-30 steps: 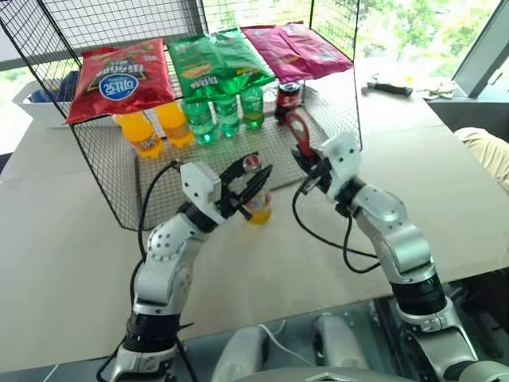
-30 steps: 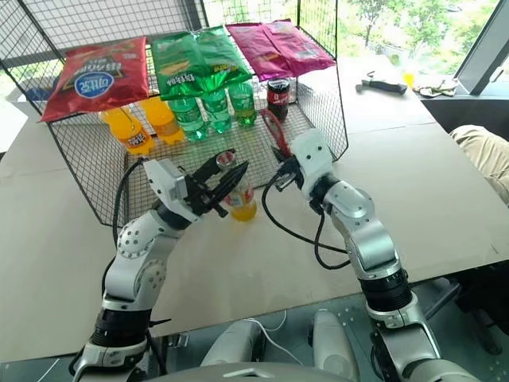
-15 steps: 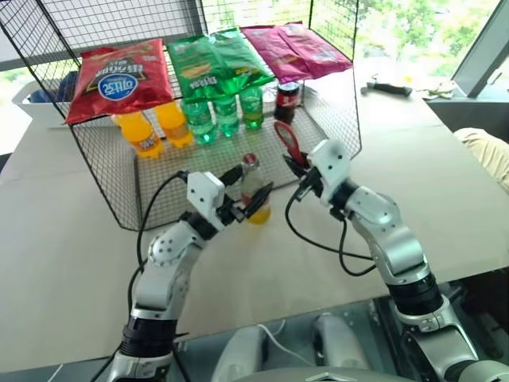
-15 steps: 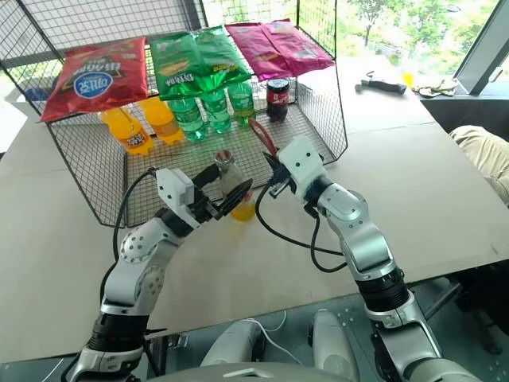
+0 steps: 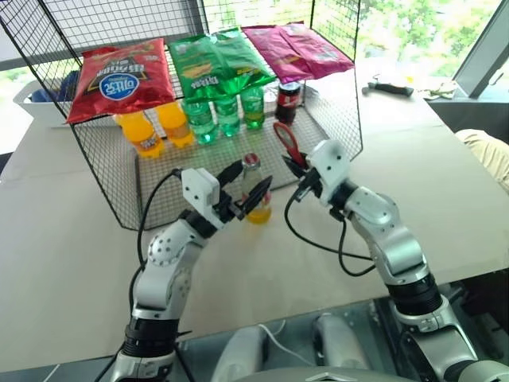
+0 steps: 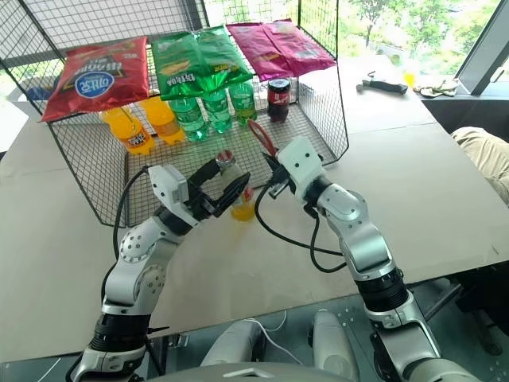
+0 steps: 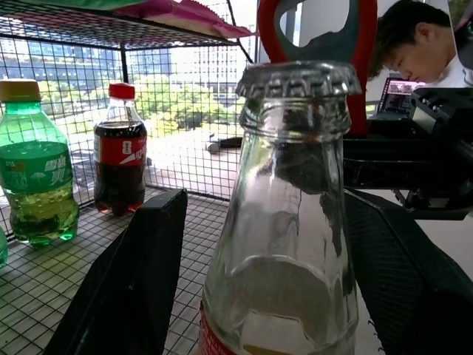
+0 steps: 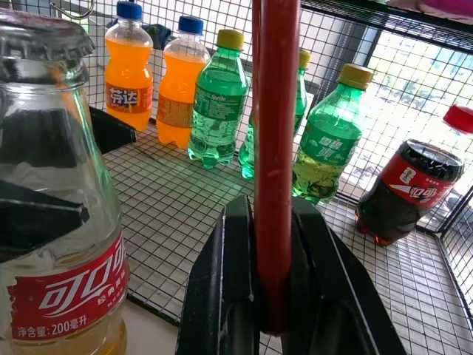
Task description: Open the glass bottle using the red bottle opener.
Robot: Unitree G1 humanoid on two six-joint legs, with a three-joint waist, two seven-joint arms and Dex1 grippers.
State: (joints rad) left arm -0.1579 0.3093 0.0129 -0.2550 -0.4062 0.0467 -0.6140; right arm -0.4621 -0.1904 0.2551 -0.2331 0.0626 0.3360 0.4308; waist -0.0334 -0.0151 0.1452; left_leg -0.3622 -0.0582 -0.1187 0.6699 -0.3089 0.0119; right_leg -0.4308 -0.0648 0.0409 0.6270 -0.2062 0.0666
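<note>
The glass bottle point(image 5: 253, 191), clear and narrow-necked with a crimped metal cap, red-and-white label and yellow-orange liquid low down, stands between the spread black fingers of the left gripper point(image 5: 248, 191), with gaps visible on both sides. Just beside its cap, the flat red bottle opener point(image 5: 287, 142) rises upright from the right gripper point(image 5: 298, 169), whose jaws pinch its tapering handle. Beyond both jaws, a wire-mesh rack point(image 5: 111, 171) holds orange soda bottles point(image 5: 155, 127), green bottles point(image 5: 227, 113) and a cola bottle point(image 5: 287, 99).

Glass bottle point(image 7: 284, 222) base cut off by frame edge; red bottle opener point(image 7: 318, 29) head top cropped.
</note>
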